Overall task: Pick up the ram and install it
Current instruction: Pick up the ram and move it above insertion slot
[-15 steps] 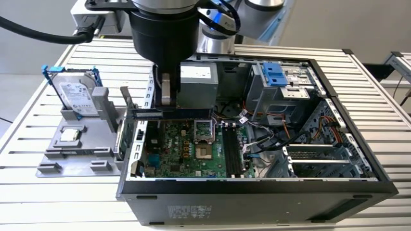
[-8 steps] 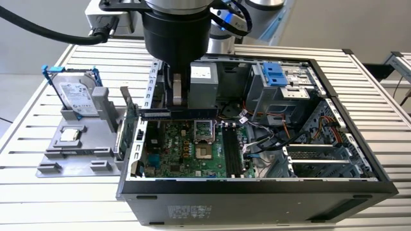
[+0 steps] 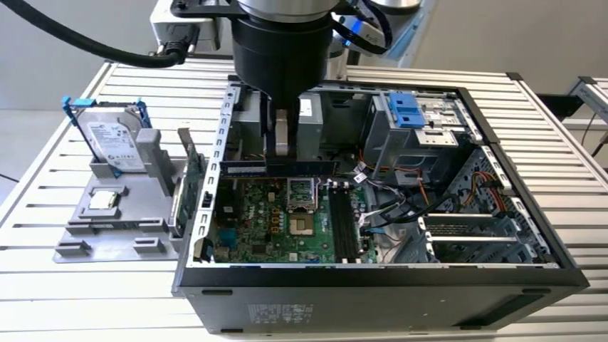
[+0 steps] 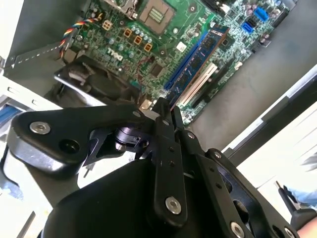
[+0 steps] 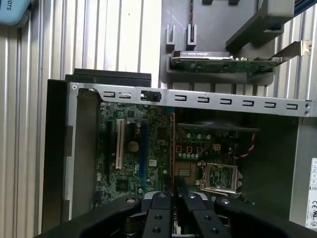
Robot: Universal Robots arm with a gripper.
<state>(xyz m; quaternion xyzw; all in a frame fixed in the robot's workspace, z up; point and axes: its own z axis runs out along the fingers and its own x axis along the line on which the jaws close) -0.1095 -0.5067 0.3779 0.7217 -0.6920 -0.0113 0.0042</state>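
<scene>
Under the gripper (image 3: 285, 153) I see a green motherboard (image 3: 275, 224) lying in the open computer case (image 3: 380, 285), with its processor socket (image 3: 302, 229) close by. Well away from the gripper, outside the case on the exterior view's left, a grey holder (image 3: 105, 235) on the slatted table (image 3: 57, 306) carries a hard drive (image 3: 112, 142) and a green card (image 3: 191, 178), both upright.

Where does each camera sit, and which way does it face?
Exterior view: off the arm, above the open computer case, looking down into it; the arm's wrist and the gripper enter from the top.
First wrist view: on the arm, looking past the gripper across the motherboard; the ram shows edge-on.
Second wrist view: on the arm, looking along the gripper's linkage at the ram's chip face.
Shared: all three show the gripper shut on the ram over the motherboard.
</scene>
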